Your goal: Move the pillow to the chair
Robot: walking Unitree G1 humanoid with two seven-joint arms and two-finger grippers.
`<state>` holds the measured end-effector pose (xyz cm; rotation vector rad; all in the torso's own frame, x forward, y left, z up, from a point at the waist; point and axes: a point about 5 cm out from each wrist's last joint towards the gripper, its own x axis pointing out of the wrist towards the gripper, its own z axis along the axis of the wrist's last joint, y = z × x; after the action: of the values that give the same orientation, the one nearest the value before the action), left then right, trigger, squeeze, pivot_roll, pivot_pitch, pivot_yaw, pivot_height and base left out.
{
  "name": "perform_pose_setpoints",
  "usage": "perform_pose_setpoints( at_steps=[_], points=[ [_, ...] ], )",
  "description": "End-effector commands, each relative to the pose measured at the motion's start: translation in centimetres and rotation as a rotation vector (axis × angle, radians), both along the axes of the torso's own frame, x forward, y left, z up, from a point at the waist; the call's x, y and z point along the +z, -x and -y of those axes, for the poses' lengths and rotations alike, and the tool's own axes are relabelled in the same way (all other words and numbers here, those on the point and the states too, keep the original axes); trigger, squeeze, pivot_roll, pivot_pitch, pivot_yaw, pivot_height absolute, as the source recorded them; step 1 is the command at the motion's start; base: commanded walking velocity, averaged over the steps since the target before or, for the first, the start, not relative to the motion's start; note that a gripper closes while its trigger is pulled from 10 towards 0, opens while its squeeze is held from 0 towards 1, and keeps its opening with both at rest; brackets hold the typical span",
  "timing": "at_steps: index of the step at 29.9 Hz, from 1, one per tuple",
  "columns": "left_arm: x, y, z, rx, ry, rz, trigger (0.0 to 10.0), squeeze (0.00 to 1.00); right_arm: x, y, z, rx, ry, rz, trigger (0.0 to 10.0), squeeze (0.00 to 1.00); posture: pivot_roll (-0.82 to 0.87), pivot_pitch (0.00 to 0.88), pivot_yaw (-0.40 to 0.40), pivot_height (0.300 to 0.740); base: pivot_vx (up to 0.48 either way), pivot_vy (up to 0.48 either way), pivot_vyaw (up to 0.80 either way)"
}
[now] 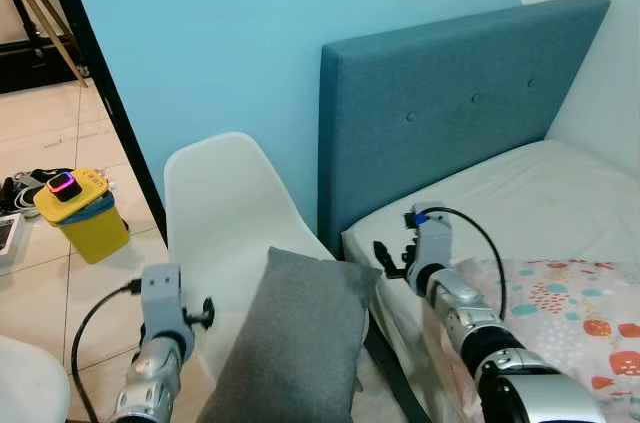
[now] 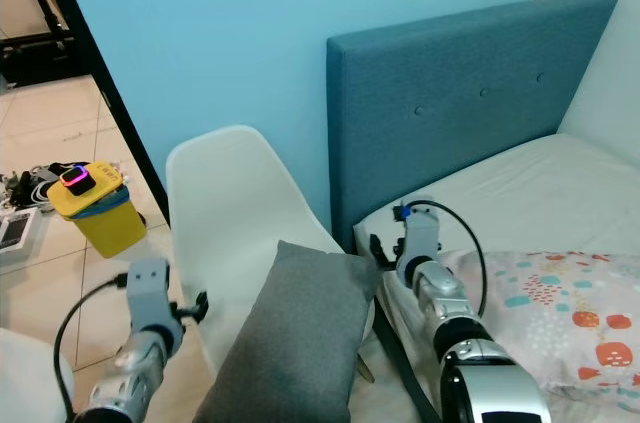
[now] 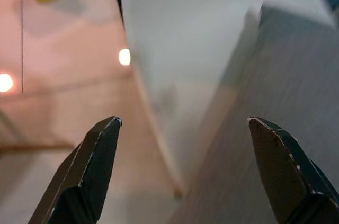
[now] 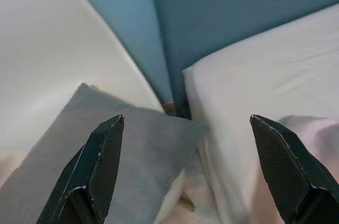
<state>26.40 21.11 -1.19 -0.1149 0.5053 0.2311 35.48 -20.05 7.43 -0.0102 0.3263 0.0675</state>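
The bed [image 1: 560,193], with its white sheet and blue-grey upholstered headboard [image 1: 450,103], stands just beside the white plastic chair [image 1: 225,213], whose shell backs onto the light blue wall [image 1: 280,33]. The grey pillow [image 1: 295,338] lies on the chair's seat, its upper corner reaching toward the edge of the bed. A floral-print cushion [image 1: 580,323] rests on the bed, on the side near the chair.

The right end effector [image 4: 185,166] hangs over the gap between chair and bed, its two black fingers spread wide and holding nothing; the pillow's corner lies below them. The right arm [image 1: 470,318] reaches forward along the bed's edge. The left end effector [image 3: 183,171] is also wide open and empty, poised at the chair's outer side with the pillow's edge near one finger. The left arm [image 1: 155,353] rises beside the chair. A yellow bin [image 1: 82,213] stands on the tiled floor [image 1: 60,283], well apart from the chair.
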Motion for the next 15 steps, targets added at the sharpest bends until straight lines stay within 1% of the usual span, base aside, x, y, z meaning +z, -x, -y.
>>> perform_pose_setpoints(
  at_steps=[1,2,3,4,8,11,15],
  points=[
    [-3.0,3.5,-1.4,0.066,0.028,-0.144,10.0,0.00,0.4,0.3,2.5,-0.111,0.006,0.024,10.0,0.00,-0.22,0.043,0.004,0.740,0.000,0.000,0.00],
    [-3.3,3.8,-1.4,0.072,0.034,-0.158,10.0,0.00,0.6,0.3,2.9,-0.124,0.007,0.030,10.0,0.00,-0.22,0.043,0.004,0.740,0.000,0.000,0.00],
    [-3.3,3.8,-1.4,0.072,0.034,-0.158,10.0,0.00,0.6,0.3,2.9,-0.124,0.007,0.030,10.0,0.00,-0.22,0.043,0.004,0.740,0.000,0.000,0.00],
    [-4.0,4.9,-1.7,0.096,0.038,-0.205,10.0,0.00,1.0,0.2,3.5,-0.141,0.005,0.044,10.0,0.00,-0.22,0.043,0.005,0.740,0.000,0.000,-0.68],
    [-5.0,6.3,-1.9,0.126,0.058,-0.259,10.0,0.00,1.5,0.2,4.4,-0.164,0.024,0.057,10.0,0.00,-0.23,0.044,0.006,0.740,0.000,0.000,-0.68],
    [-5.2,6.6,-1.9,0.124,0.054,-0.268,10.0,0.00,1.7,0.2,4.6,-0.172,0.031,0.062,10.0,0.00,-0.23,0.044,0.006,0.740,0.000,0.000,-0.68],
    [-5.1,6.3,-2.0,0.127,0.053,-0.254,10.0,0.00,1.7,0.1,4.8,-0.198,0.047,0.060,10.0,0.00,-0.22,0.042,0.005,0.740,0.000,0.000,-0.68]
  ],
)
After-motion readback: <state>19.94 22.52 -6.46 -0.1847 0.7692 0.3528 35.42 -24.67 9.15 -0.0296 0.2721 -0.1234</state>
